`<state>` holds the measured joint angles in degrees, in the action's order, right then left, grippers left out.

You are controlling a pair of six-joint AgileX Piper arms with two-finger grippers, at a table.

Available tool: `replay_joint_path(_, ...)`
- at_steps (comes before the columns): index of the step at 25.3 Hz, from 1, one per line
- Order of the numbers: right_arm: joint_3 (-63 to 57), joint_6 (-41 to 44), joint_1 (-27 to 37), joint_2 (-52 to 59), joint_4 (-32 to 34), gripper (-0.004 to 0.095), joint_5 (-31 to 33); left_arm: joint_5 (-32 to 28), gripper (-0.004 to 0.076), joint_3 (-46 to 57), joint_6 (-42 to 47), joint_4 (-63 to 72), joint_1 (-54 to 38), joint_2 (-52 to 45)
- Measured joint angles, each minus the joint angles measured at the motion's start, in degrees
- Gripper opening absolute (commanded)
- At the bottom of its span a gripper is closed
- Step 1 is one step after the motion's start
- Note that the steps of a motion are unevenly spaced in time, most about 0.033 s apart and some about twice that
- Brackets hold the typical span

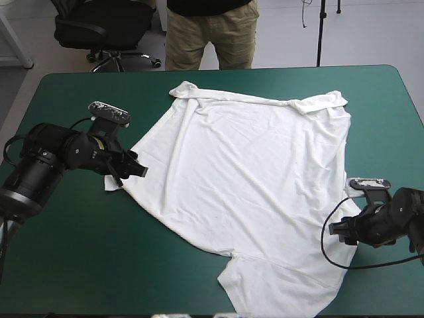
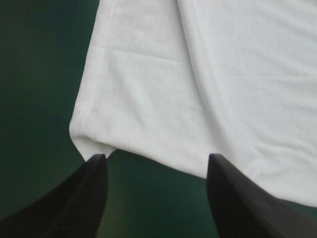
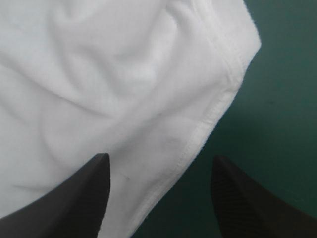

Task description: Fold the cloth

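the white t-shirt (image 1: 245, 179) lies spread across the frame's middle on the teal-green desk (image 1: 79, 265), thin, limp and wrinkled. the left hand (image 1: 136, 170) at its mid-left corner and the right hand (image 1: 339, 232) at its lower-right stitched hem both stand spread, pinching nothing. a shallow bite may let the limp cloth slip.

Teal-green table cover (image 1: 79, 265) with rounded far corners. Beyond the far edge, pale grey floor (image 1: 377, 33), black wheeled office chair (image 1: 103, 26) near the left corner, thin black stand (image 1: 321, 33) toward the right.

Left gripper (image 2: 157, 158) spread wide, T-shirt (image 2: 198, 89) corner just ahead, teal-green cover (image 2: 34, 74) beneath
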<state>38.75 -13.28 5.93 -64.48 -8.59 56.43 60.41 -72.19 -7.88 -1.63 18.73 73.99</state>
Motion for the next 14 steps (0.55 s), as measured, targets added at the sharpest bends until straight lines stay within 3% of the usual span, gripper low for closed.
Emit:
replay_joint_path(4,-3.9,0.5,0.0,-3.3,-0.1,0.0554,-3.9,-1.0,0.0425,0.5,0.0,0.1,0.0,-0.1)
replay_joint_path(14,-4.0,0.9,-2.6,-4.6,-1.1,0.0534,-4.8,-3.1,0.0425,0.5,0.4,0.2,0.0,-0.2)
